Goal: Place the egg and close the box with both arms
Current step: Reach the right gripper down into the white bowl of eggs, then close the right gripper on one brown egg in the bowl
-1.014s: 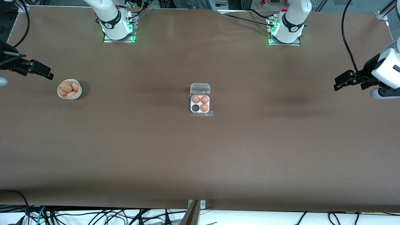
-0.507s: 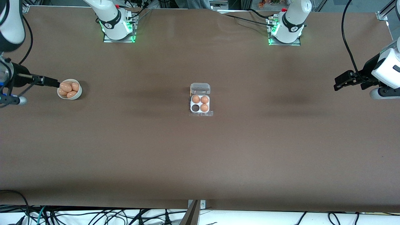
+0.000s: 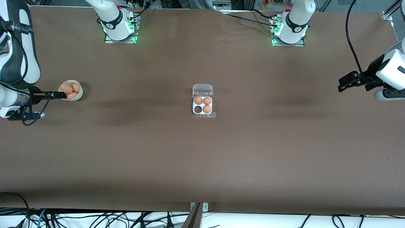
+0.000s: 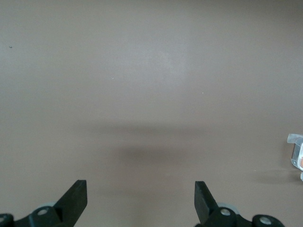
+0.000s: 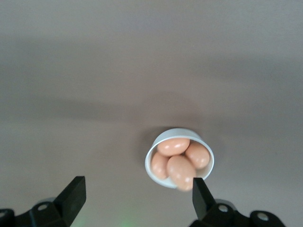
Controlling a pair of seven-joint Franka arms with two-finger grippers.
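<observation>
At the left edge of the front view, the right gripper [image 3: 58, 94] is hanging spread beside the bowl [image 3: 78, 94] to pick an egg [image 3: 66, 88] for the box [image 3: 202, 107] lying open mid-frame, while the left gripper [image 3: 343, 85] is waiting spread at the right edge.

Front camera high, faces my bases, whole tabletop [image 3: 202, 158] in frame. Right wrist camera looks down close on bowl [image 5: 180, 165], also seen in front view. Left wrist camera faces bare tabletop, box [image 4: 297, 153] at frame edge.
</observation>
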